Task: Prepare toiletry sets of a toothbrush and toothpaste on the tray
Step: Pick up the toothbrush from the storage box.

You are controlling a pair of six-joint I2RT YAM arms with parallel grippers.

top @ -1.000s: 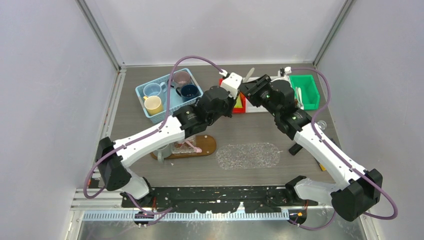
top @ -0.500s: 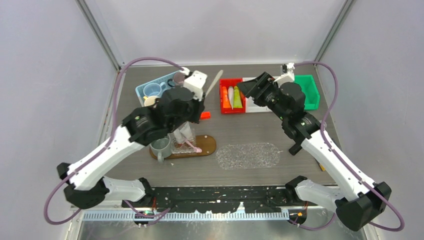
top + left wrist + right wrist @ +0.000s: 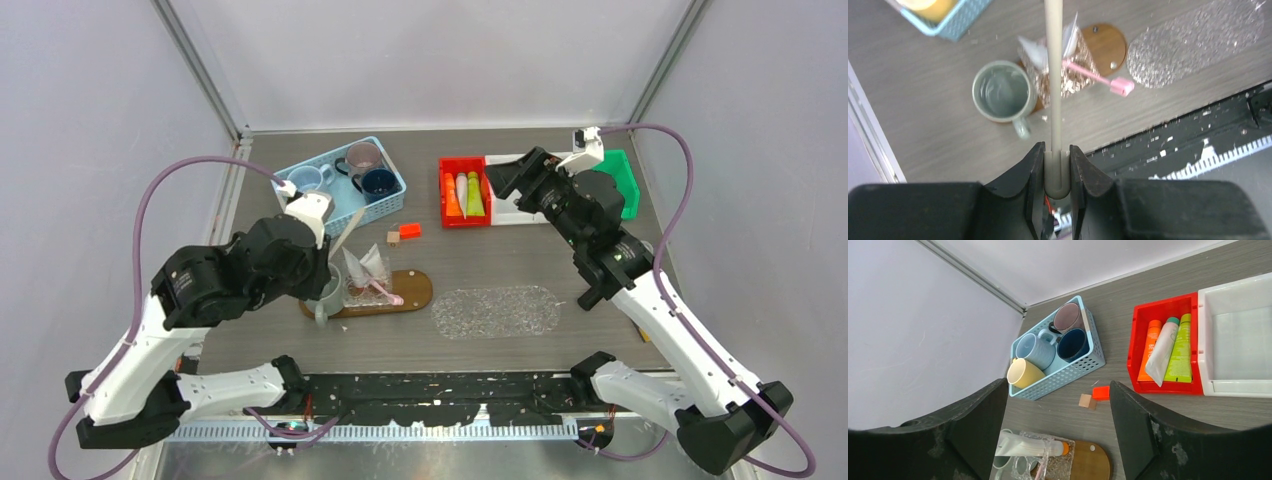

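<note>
Toothbrush (image 3: 1053, 75), likely light, stiff and slippery, pinched at its head end by the left gripper (image 3: 1056, 165) over the tray (image 3: 1108, 44), beside the grey-green mug (image 3: 1000, 92); right gripper (image 3: 1058, 410) hangs spread wide, empty, near the toothpaste (image 3: 1163, 347).

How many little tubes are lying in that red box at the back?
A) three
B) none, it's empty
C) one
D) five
A: the red bin holds three tubes side by side: an orange tube, a white tube and a green tube.
</note>
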